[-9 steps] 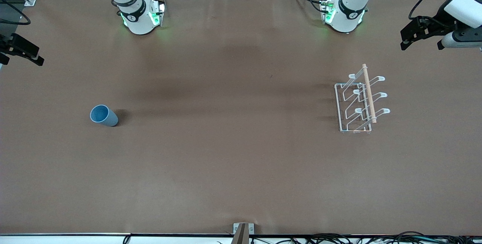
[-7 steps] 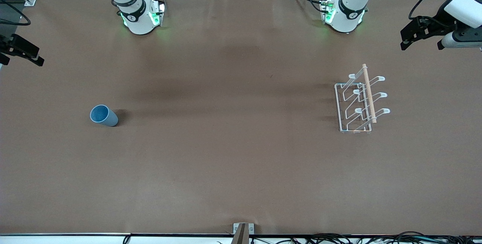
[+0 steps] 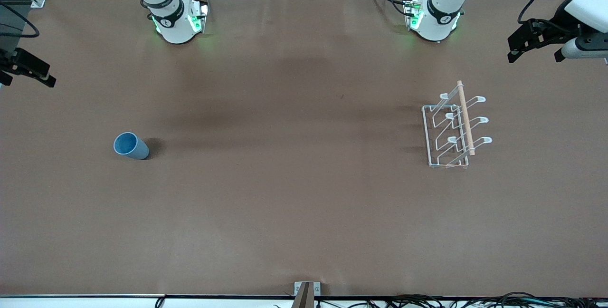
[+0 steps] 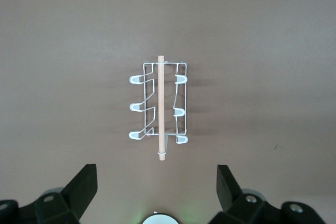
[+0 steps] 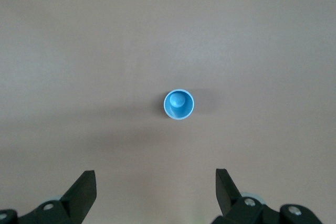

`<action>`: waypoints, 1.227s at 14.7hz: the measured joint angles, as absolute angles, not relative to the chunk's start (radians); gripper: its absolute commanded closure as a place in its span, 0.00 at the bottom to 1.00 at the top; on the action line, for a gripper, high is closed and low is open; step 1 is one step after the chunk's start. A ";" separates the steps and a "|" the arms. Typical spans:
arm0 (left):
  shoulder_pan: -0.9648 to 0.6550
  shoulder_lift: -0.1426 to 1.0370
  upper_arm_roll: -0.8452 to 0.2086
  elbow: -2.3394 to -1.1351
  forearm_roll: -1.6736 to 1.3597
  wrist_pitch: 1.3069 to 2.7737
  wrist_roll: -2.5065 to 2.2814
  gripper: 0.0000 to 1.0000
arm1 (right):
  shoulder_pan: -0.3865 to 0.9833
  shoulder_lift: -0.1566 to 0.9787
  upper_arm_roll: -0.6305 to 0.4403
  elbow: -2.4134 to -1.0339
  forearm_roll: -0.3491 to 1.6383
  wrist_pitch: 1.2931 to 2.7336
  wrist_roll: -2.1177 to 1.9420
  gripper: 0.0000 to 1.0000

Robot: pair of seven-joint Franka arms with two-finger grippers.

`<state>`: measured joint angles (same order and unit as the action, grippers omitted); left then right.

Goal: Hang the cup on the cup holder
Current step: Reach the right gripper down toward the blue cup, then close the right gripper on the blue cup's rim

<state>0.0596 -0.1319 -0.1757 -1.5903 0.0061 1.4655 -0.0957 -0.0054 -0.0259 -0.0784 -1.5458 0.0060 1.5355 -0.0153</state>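
Note:
The light-blue cup (image 3: 130, 146) stands upright, mouth up, on the brown table toward the right arm's end. It shows from above in the right wrist view (image 5: 179, 104). The white wire cup holder (image 3: 453, 129) with its wooden rod stands toward the left arm's end and shows in the left wrist view (image 4: 159, 107). My right gripper (image 3: 26, 77) (image 5: 156, 182) is open and empty, high over the table's edge at the right arm's end, apart from the cup. My left gripper (image 3: 534, 53) (image 4: 157, 178) is open and empty, high over the table's left-arm end, apart from the cup holder.
The two arm bases (image 3: 178, 20) (image 3: 434, 18) stand along the table's edge farthest from the front camera. A small metal bracket (image 3: 307, 290) sits at the edge nearest the front camera. Brown table (image 3: 294, 179) lies between cup and cup holder.
Both grippers have shifted slightly in the air. The cup and the cup holder have not moved.

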 measured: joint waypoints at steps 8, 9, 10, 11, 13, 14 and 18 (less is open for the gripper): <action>0.060 -0.130 -0.173 -1.590 0.006 1.443 -0.096 0.00 | -0.092 0.044 -0.079 -1.863 0.006 1.904 -0.152 0.02; 0.060 -0.130 -0.173 -1.590 0.006 1.442 -0.096 0.00 | -0.092 0.064 -0.078 -1.895 0.006 1.946 -0.152 0.02; 0.060 -0.129 -0.173 -1.589 0.006 1.441 -0.096 0.00 | -0.093 0.089 -0.078 -1.923 0.006 1.984 -0.152 0.02; 0.059 -0.129 -0.173 -1.589 0.006 1.440 -0.096 0.00 | -0.094 0.119 -0.079 -1.940 0.006 2.013 -0.152 0.02; 0.059 -0.129 -0.174 -1.589 0.006 1.437 -0.096 0.00 | -0.100 0.187 -0.079 -1.953 0.006 2.064 -0.152 0.03; 0.058 -0.129 -0.174 -1.589 0.006 1.436 -0.096 0.00 | -0.103 0.222 -0.079 -1.955 0.006 2.092 -0.152 0.04; 0.054 -0.122 -0.178 -1.587 0.006 1.436 -0.096 0.00 | -0.107 0.325 -0.079 -1.988 0.007 2.223 -0.152 0.09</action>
<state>0.0539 -0.1215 -0.1778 -1.5866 0.0060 1.4358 -0.0957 -0.1071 0.3253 -0.0790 -1.9875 0.0070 2.2226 -0.1519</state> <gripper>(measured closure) 0.000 0.057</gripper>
